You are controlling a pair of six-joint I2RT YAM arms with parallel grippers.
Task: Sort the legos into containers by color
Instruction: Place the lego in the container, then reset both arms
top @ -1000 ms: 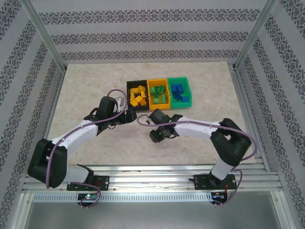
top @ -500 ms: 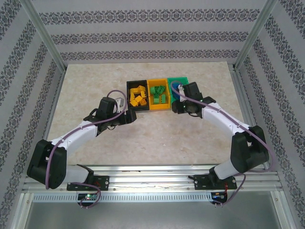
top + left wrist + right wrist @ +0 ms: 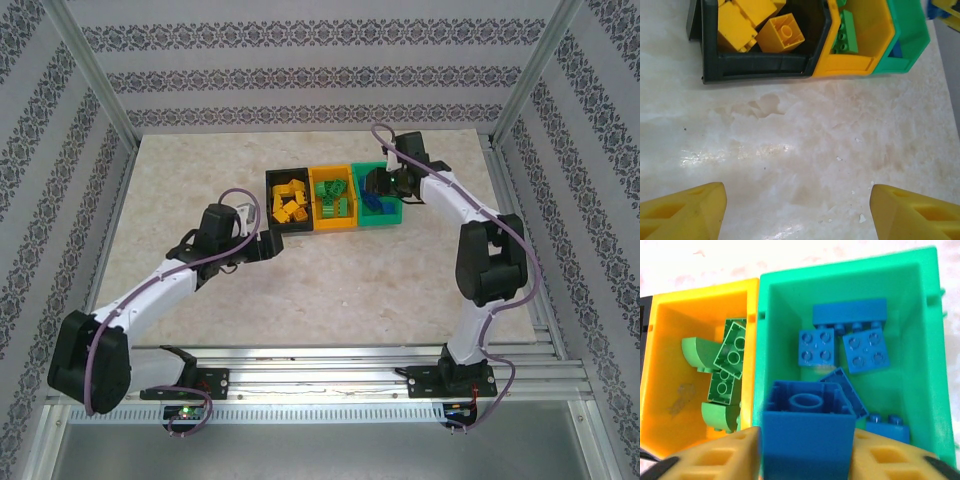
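**Near.** The left pincer (image 3: 795,200) hovers low over the bare table (image 3: 805,125). Its fingers stand wide apart and hold nothing. From it, the black bin (image 3: 755,65) with its yellow bricks (image 3: 782,32) lies at 11 o'clock, well apart.

**Middle.** Three bins stand joined in a row running from 9 to 3 o'clock in the top view. The orange bin (image 3: 700,292) holds the green bricks (image 3: 730,357).

**Far.** The right pincer (image 3: 806,435) hangs over the green bin (image 3: 850,262) and holds a blue brick (image 3: 807,415), with a finger against each side.

- **Position:** the brick sits above the bin's 6 o'clock half, nearer the wall shared with the orange bin at 9 o'clock than the outer wall at 3 o'clock. Other blue bricks (image 3: 862,350) lie on the floor towards 12 o'clock.
- **Orientation:** its hollow underside, with the round tube, shows on the side towards 12 o'clock. The studs are hidden.
- **Long axis:** it looks about as wide as it is deep, so no long axis can be told. The bin's own long axis runs from 6 to 12 o'clock in the right wrist view.

**Judgement.** The right arm is the farther one, and the step in hand is the drop. The opening lies straight beneath the brick, so release alone should serve. The 9 o'clock wall is the margin to watch.
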